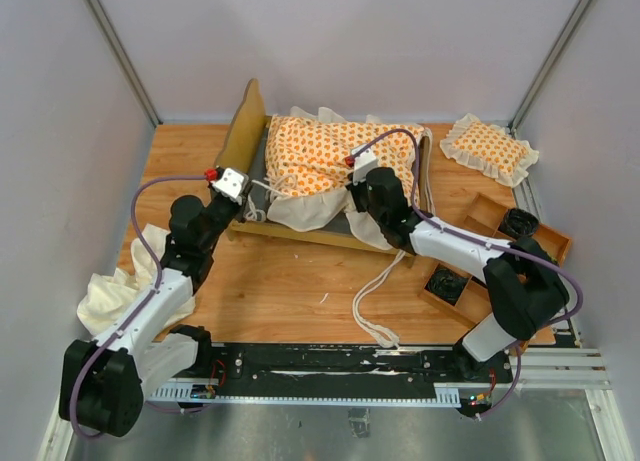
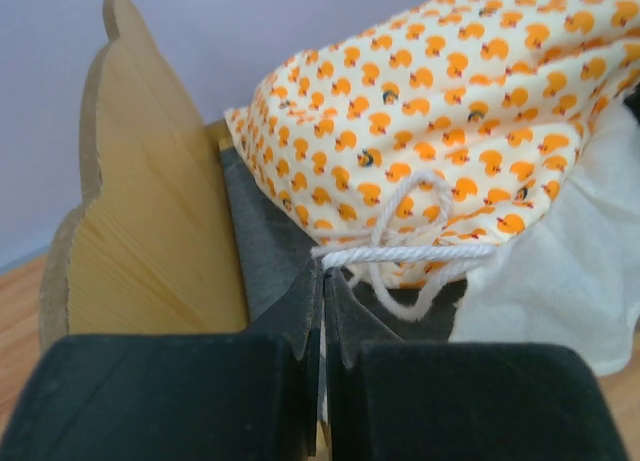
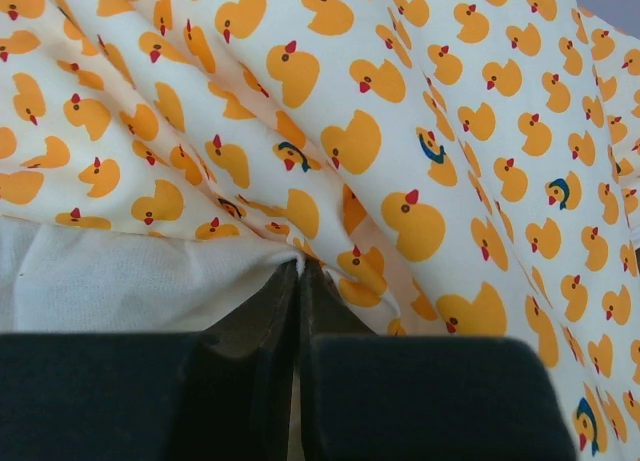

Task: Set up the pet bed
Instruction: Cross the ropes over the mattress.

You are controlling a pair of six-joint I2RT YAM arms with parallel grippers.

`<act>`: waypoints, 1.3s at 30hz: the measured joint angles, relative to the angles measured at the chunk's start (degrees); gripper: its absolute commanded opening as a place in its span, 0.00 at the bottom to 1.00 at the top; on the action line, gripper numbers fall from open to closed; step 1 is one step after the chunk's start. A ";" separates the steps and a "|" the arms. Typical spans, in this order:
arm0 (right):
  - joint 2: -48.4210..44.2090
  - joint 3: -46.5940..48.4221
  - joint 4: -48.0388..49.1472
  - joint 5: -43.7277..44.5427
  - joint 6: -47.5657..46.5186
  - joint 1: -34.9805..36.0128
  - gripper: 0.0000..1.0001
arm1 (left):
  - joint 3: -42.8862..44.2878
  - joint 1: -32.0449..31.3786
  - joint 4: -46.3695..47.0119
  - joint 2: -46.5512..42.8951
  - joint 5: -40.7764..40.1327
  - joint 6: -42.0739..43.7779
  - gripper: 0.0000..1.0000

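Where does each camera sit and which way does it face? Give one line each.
Top external: above and behind, looking down on the table; left arm and right arm show.
Left wrist: on the left arm, facing the headboard and cushion; the left hand pinches a string.
Right wrist: on the right arm, close against the cushion; the right hand pinches it.
Shared: all see the cushion.
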 measured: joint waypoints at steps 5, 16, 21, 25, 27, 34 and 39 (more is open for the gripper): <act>1.95 1.62 0.00 1.51 -0.57 -0.39 0.03 | -0.20 0.00 10.71 2.51 2.78 -5.27 0.00; 2.36 2.10 0.11 2.71 -1.25 -0.74 0.03 | -3.67 0.00 19.17 4.15 4.68 -14.53 0.00; 2.91 2.10 0.46 2.69 -1.25 -0.74 0.02 | -7.26 0.00 18.64 4.42 1.86 -15.41 0.00; 3.15 2.10 0.50 2.71 -1.25 -0.74 0.02 | -7.39 0.00 17.11 3.26 0.55 -17.44 0.00; 3.15 2.10 0.50 2.71 -1.27 -0.74 0.02 | -6.97 0.00 14.36 1.25 0.81 -18.51 0.00; 3.15 2.10 0.72 2.62 -1.25 -0.74 0.02 | 1.03 0.00 1.99 -6.80 9.31 -19.02 0.00; 3.08 2.10 1.60 2.01 -1.18 -0.74 0.02 | 4.13 0.00 -1.64 -8.57 15.13 -19.08 0.00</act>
